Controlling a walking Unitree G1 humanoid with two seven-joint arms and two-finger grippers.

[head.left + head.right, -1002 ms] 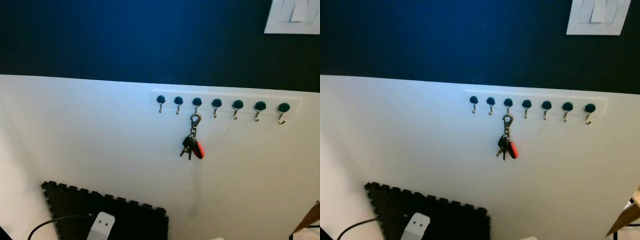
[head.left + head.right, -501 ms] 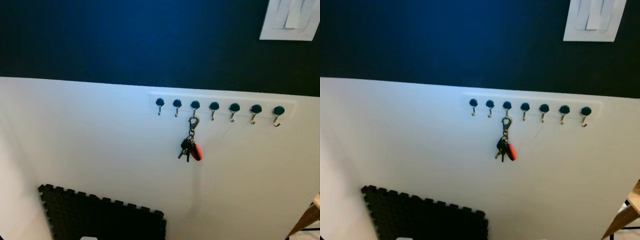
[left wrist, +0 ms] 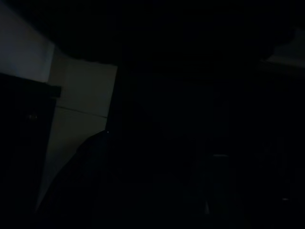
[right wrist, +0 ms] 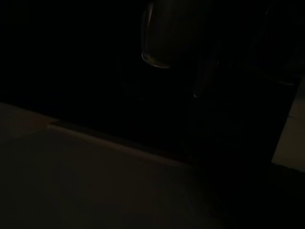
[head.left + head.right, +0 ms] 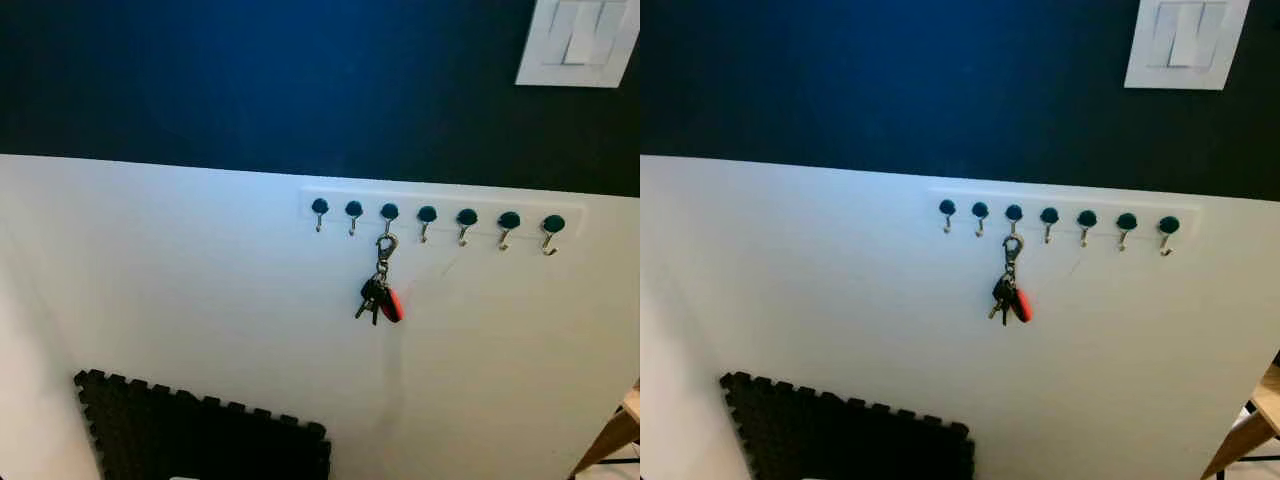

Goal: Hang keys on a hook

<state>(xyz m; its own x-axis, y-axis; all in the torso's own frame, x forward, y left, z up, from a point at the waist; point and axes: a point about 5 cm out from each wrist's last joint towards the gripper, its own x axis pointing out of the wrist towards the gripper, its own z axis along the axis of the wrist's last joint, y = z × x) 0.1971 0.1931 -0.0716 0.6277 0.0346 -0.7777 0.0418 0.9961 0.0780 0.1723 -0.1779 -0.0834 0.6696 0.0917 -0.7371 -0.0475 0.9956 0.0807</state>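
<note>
The task looks finished: the key bunch (image 5: 380, 298), with its red fob, hangs by its clip from the third hook from the left on the white hook rail (image 5: 575, 212), the other six hooks bare. Both wrist views are too dark to tell how either gripper's fingers stand. The rail sits on a white panel under a dark blue wall, a light switch (image 5: 578, 42) above its right end and a black foam mat (image 5: 200, 440) below to the left

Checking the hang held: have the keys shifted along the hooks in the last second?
No. The keys hang from the third hook from the left, as before; the view itself shifted because the camera moved.
</note>
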